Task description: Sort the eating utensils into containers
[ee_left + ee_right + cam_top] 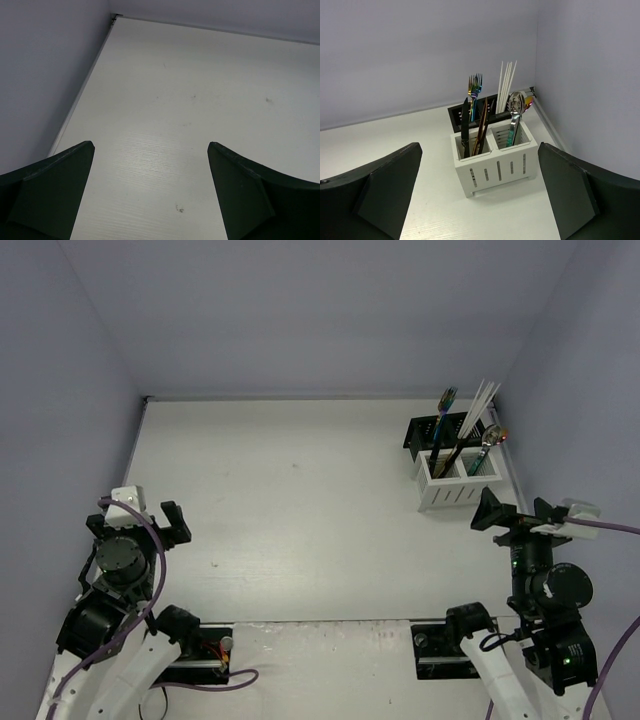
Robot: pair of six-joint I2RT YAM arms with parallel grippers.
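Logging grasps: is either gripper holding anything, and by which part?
Nothing is held. The left gripper and right gripper are open and empty; slim utensils stand in the white slotted caddy and black caddy.

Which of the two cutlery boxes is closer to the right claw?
The white caddy: it stands in front, nearest the open right gripper, while the black caddy sits behind it.

I see the front caddy (495, 167) and rear caddy (455, 113) in the far R corner of the worktop (300, 500), front one just before the rear, prob. touching. Front caddy: knife (465, 126) in L compartment, spoon (516, 104) in R. Fork (475, 86) and stick bundle (506, 82) stand behind those, in the rear caddy. R claw (515, 512) hangs near, in front of both; L claw (140, 520) is well apart, at the worktop's L side.
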